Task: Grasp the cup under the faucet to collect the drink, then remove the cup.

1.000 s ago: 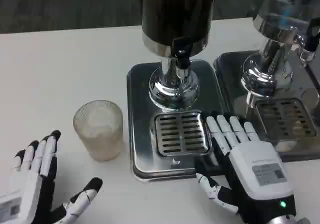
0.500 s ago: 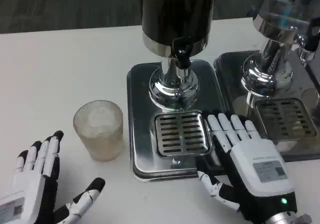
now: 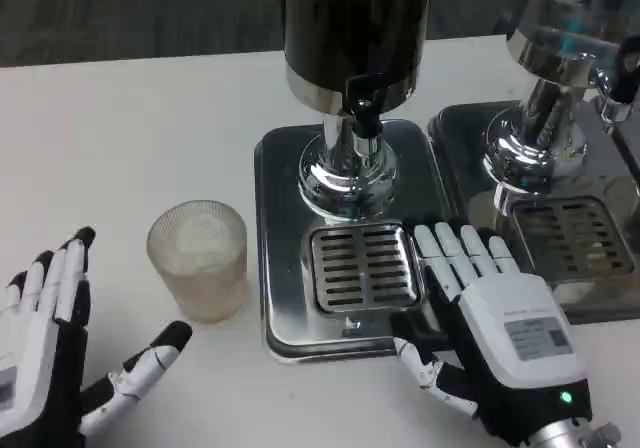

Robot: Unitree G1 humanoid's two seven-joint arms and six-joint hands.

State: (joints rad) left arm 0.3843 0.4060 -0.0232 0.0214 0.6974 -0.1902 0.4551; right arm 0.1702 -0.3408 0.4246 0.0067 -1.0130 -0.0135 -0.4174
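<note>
White worktop runs under everything, with dark floor beyond its far edge. At the lower left the left hand hovers with its palm turned inward, fingers straight and spread, thumb swung out toward the cup; it holds nothing, and the wide gap between thumb and fingers looks shaped to wrap the cup's side. A strip of bare worktop separates the thumb tip from the cup, so nothing is gripped yet. The cup is a translucent, frosted tumbler standing upright on the worktop just left of the steel drip tray, not on it and not under the faucet. Whether it holds any drink I cannot tell through the cloudy wall. The right hand lies flat, fingers extended together, over the tray's right edge beside the slotted grate, gripping nothing; it seems parked there, perhaps to steady the tray, though contact is unclear. Behind the grate rises the chrome pedestal of the dark beverage dispenser, its black faucet pointing down over the grate, which marks where the cup would need to stand. A second dispenser with its own tray sits close on the right.
</note>
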